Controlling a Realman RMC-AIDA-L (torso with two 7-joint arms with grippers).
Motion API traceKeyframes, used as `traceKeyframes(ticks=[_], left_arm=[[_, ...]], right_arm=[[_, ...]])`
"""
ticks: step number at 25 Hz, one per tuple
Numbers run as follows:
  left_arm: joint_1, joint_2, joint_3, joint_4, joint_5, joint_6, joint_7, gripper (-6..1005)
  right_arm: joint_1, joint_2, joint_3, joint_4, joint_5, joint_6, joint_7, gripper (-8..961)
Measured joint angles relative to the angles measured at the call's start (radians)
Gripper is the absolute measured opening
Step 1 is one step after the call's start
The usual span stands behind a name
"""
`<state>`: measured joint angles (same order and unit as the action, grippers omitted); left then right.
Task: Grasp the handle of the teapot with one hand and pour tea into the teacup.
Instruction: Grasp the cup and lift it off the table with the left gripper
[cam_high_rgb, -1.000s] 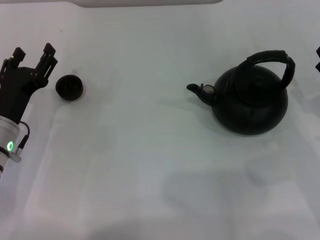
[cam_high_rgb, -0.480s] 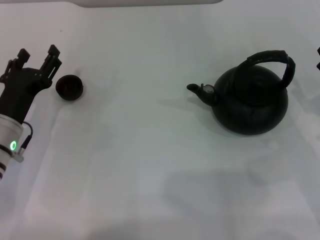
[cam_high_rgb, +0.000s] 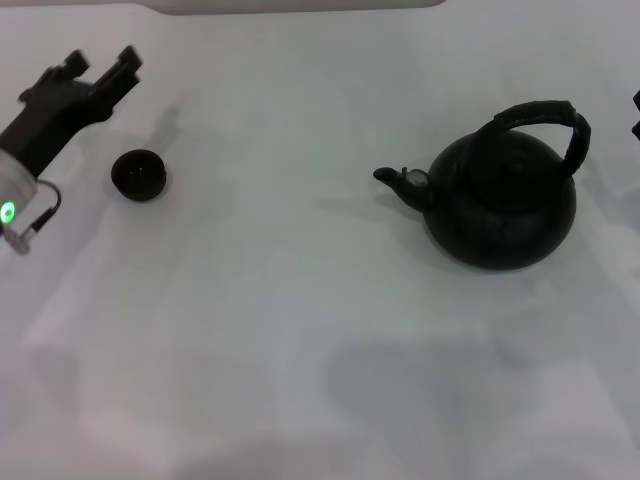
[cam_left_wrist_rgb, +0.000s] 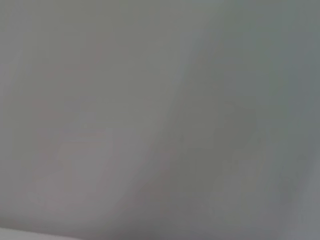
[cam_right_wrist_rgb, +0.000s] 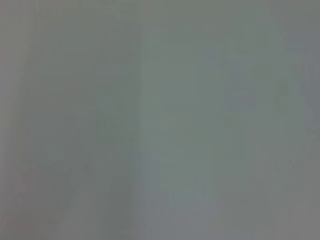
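Observation:
The teapot (cam_high_rgb: 505, 200) stands upright on the white table at the right, its spout (cam_high_rgb: 392, 179) pointing left. Its arched black handle (cam_high_rgb: 540, 113) rises over the top, and nothing touches it. The tiny black teacup (cam_high_rgb: 138, 174) sits at the far left. My left gripper (cam_high_rgb: 102, 64) is open and empty, above and just behind the teacup, clear of it. Only a black sliver of my right gripper (cam_high_rgb: 637, 115) shows at the right edge, a little to the right of the handle. Both wrist views show only a blank grey surface.
The white table (cam_high_rgb: 300, 330) stretches between the teacup and the teapot. Its far edge (cam_high_rgb: 300, 8) runs along the top of the head view.
My left gripper has moved away from beside the teacup, toward the table's far side. The teacup, the teapot and the right arm have not moved.

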<state>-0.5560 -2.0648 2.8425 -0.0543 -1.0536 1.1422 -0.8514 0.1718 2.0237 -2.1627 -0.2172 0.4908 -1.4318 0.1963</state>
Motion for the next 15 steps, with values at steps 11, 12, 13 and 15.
traceKeyframes(ticks=[11,12,13,15], left_arm=[[-0.234,-0.003,0.002,-0.364,0.497,0.031,-0.381,837],[-0.247,-0.003,0.002,-0.388,0.53,0.042,-0.401,837],[-0.262,-0.003,0.003,-0.421,0.567,0.055,-0.432,837],[-0.299,-0.003,0.003,-0.499,0.656,0.091,-0.513,837]], right_arm=[[0.0,0.0,-0.005,0.001,0.0,0.009,0.001,874],[0.0,0.0,-0.005,0.001,0.0,0.009,0.001,874],[0.0,0.0,-0.005,0.001,0.0,0.009,0.001,874],[0.0,0.0,-0.005,0.0,0.0,0.011,0.001,874]])
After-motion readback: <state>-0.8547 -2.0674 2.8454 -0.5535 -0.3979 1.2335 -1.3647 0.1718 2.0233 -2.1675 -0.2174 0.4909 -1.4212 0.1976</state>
